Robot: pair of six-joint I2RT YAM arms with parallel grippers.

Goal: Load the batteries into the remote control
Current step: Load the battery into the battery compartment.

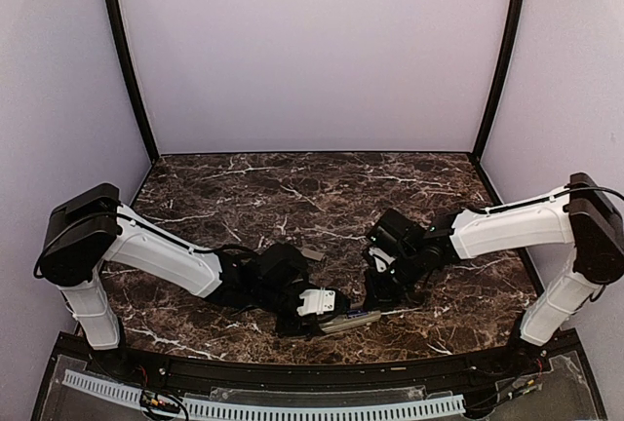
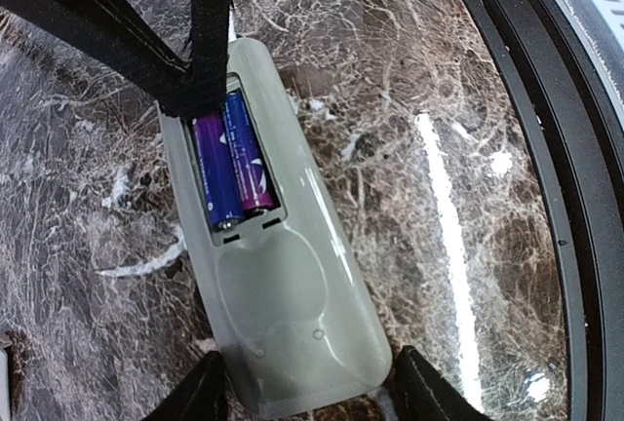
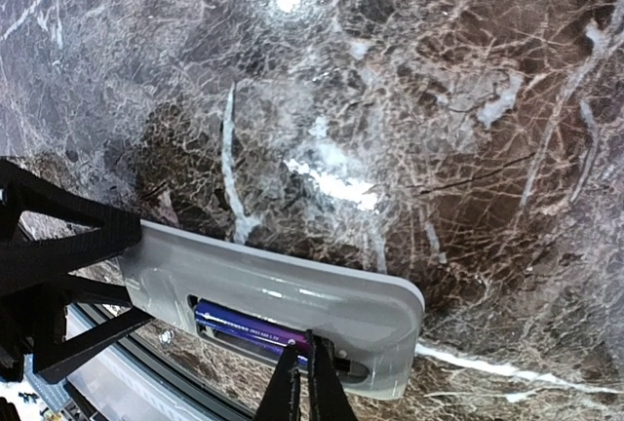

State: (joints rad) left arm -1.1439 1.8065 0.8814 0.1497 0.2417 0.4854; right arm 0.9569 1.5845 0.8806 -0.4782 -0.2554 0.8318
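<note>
The remote control (image 2: 292,304) lies back-up on the marble near the front edge, its battery bay uncovered. Two blue-purple batteries (image 2: 229,168) sit side by side inside the bay. My left gripper (image 2: 307,387) straddles the remote's rounded end, one finger against each side. My right gripper (image 3: 309,355) is shut with nothing held, its joined tips resting on the end of a battery (image 3: 249,326) in the bay. In the left wrist view the right gripper (image 2: 195,99) reaches down onto the far end of the batteries. From above, the remote control (image 1: 349,322) lies between the left gripper (image 1: 327,309) and the right gripper (image 1: 375,294).
A black raised rim (image 2: 526,148) runs along the table's front edge, close beside the remote. A small flat grey piece (image 1: 311,254) lies on the marble behind the left gripper. Lilac walls enclose the table on three sides.
</note>
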